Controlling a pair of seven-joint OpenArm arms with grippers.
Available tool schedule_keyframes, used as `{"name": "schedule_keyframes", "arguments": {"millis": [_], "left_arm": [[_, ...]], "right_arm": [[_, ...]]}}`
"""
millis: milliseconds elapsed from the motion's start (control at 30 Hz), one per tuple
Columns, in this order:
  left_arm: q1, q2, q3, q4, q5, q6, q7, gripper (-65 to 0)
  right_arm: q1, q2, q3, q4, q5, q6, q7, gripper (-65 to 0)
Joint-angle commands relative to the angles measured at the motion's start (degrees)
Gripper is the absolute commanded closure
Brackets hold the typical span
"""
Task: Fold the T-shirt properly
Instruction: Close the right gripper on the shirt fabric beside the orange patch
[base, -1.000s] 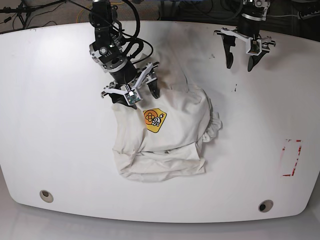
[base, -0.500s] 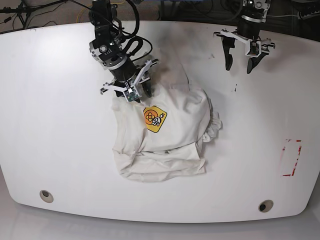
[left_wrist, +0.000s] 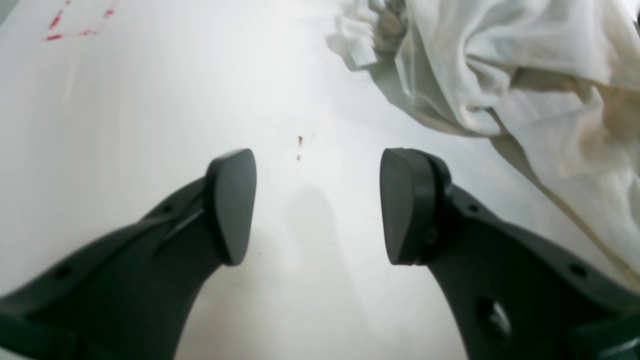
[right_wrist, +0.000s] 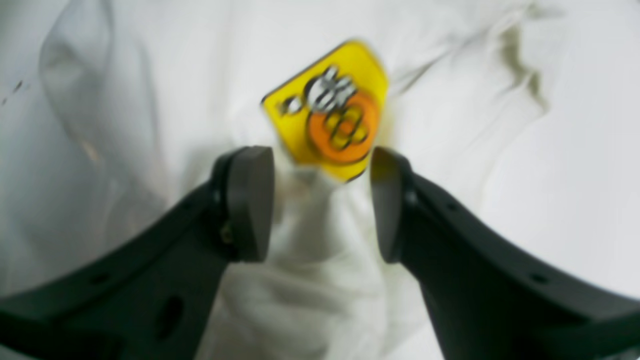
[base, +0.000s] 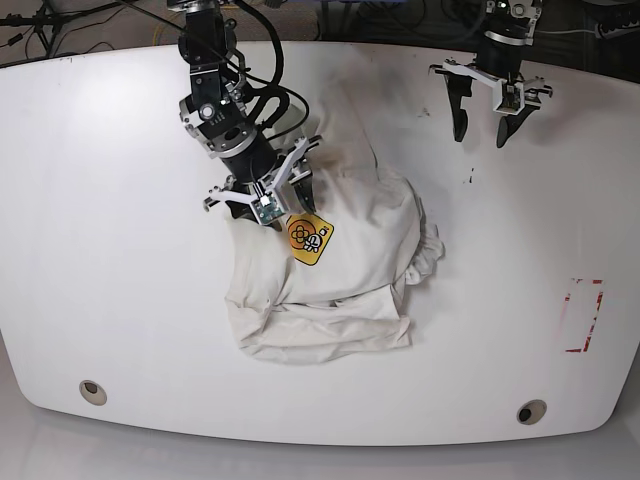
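Straddling the T-shirt (right_wrist: 320, 280), the right gripper (right_wrist: 322, 200) stands parted; left gripper (left_wrist: 317, 205) parted over bare table, well away from it.

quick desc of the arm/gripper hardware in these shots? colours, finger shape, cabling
Both arms are black. The right gripper and left gripper each carry a white bracket with two dark, curved fingers that end in flat, rounded matte pads. Small screw holes dot the finger bodies. Black cables loop beside the right arm. No markings can be made out.

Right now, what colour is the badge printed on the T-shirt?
Yellow with an orange circle; the badge on the T-shirt shows best in the right wrist view.
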Motion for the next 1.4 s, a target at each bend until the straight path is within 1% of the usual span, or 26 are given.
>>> {"name": "schedule_keyframes", "arguments": {"millis": [0,200,267,533,933,1000,1367], "left_arm": [[0.20,-0.39,-0.09,1.10,-0.14,-0.08,-2.11,-36.9],[0.13,-0.41,-0.12,1.17,-0.13,-0.05,-2.23,-36.9],[-0.16,-0.48,-0.20,1.28,0.02,0.07,-2.55,-37.2],[-0.14,-0.46,-0.22,1.31,0.06,0.11,-2.98,-37.4],[-0.40,-0.58,-0.04,1.24,0.04,0.10,-2.90,-37.4],[-0.38,-0.51,-0.13,1.31,-0.01,0.06,-2.99,-37.0],[-0.46,-0.55,-0.14,1.20,-0.13,0.14,-3.24,-37.1]], "right_arm": [[2.70,0.32,0.20,-0.74,0.60,-0.14,1.29,-32.1],[5.78,0.59,0.26,-4.15,0.61,-0.22,1.28,-30.9],[6.62,1.14,0.28,-5.99,0.55,-0.35,0.81,-30.5],[7.66,1.66,0.42,-8.60,0.47,-0.42,0.96,-31.4],[9.30,2.01,0.36,-7.88,0.61,-0.68,0.94,-31.4],[10.72,1.54,0.34,-7.42,0.68,-0.57,0.75,-31.2],[12.33,0.82,1.00,-7.42,0.61,-0.35,0.49,-31.2]]}}
